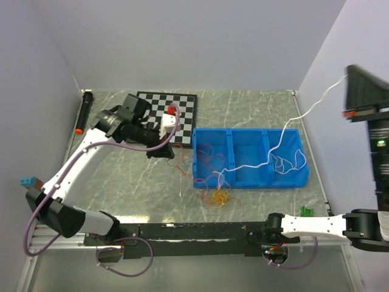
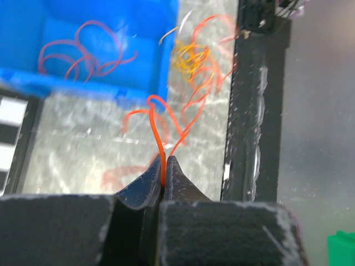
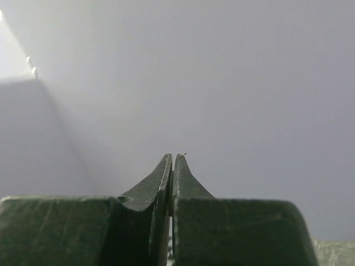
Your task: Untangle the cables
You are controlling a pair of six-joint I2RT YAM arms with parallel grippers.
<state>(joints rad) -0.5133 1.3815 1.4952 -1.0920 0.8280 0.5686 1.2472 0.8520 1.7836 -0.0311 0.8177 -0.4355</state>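
My left gripper [image 1: 163, 151] [image 2: 163, 162] is well above the table beside the checkerboard. It is shut on a thin red-orange cable [image 2: 160, 133] that trails across the table [image 1: 182, 169] to an orange-yellow tangle [image 1: 219, 196] [image 2: 191, 58] in front of the blue bin. A red cable [image 1: 209, 155] [image 2: 83, 52] lies looped in the bin's left compartment. My right gripper [image 1: 349, 78] [image 3: 172, 158] is raised high at the right, jaws shut. A white cable [image 1: 304, 112] runs from it down into the bin, over the dividers, with a coil in the right compartment.
The blue three-compartment bin [image 1: 249, 184] [image 2: 33, 77] stands right of centre. A checkerboard [image 1: 182, 100] lies at the back. A black marker with an orange tip [image 1: 84, 112] lies along the left wall. A black rail [image 1: 194, 231] [image 2: 255, 111] runs along the near edge, with a green piece [image 1: 306, 212] at its right.
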